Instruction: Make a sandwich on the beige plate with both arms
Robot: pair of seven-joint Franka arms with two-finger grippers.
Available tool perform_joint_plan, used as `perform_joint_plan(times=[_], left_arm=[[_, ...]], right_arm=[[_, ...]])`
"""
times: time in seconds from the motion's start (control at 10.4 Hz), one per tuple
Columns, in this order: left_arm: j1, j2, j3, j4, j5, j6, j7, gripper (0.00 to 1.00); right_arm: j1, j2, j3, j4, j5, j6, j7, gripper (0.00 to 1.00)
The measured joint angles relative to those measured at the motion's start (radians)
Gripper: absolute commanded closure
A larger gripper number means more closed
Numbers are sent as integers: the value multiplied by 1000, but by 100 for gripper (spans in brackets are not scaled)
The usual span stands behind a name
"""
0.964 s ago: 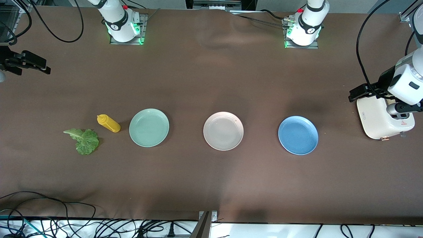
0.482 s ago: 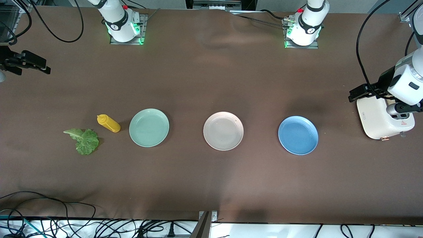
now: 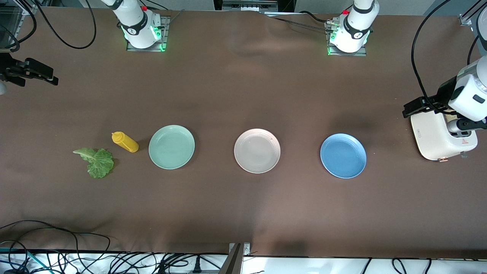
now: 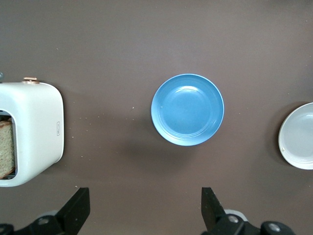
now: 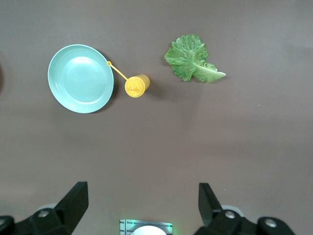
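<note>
On the table lie three plates in a row, the beige plate between one mint and one blue, well apart from both grippers: left gripper over what looks like a toaster, right gripper raised, both spread

You have a mint green plate, a pale beige plate and a blue plate on the brown table. Your lettuce leaf is green, the bottle yellow, the toaster white.
</note>
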Motion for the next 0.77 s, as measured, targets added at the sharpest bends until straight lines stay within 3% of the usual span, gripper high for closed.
perform_joint_plan(times=[0.77], left_arm=[[0, 0, 0, 0, 0, 11, 0, 0]], right_arm=[[0, 0, 0, 0, 0, 0, 0, 0]])
